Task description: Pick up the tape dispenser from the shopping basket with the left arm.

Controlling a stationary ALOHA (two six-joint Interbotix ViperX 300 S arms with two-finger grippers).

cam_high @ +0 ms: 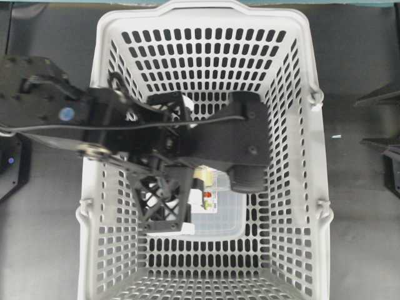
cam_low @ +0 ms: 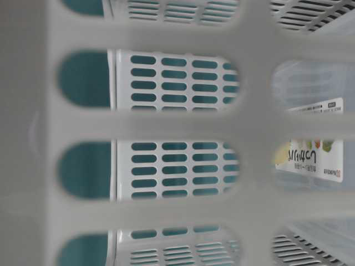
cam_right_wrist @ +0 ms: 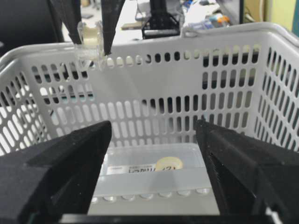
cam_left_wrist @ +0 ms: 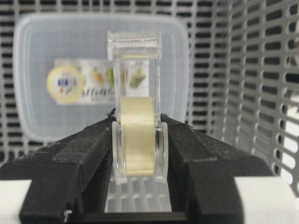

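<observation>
Clear hard plastic is what your left claw (cam_left_wrist: 139, 140) is clamped on: the tape dispenser (cam_left_wrist: 138, 105) sits upright between the two black fingers (cam_left_wrist: 88, 154), pinched across the round hub that carries the pale tape roll, with its toothed cutter end pointing away from the claw. From the right wrist view it hangs up near the rim of the basket (cam_right_wrist: 196, 37), clear of the floor. Expect it to be very light and stiff, but slick; those smooth side walls give the pads little to bite, so it could pivot about the hub if you swing fast. The hub is the best hold, being the widest and strongest part; the thin cutter end looks brittle. Beyond the claw, down on the basket floor, lies a clear lidded tray (cam_left_wrist: 42, 84) with a printed label. Your right claw (cam_right_wrist: 154, 154) stands open, holding nothing, looking into the basket from the far side.
</observation>
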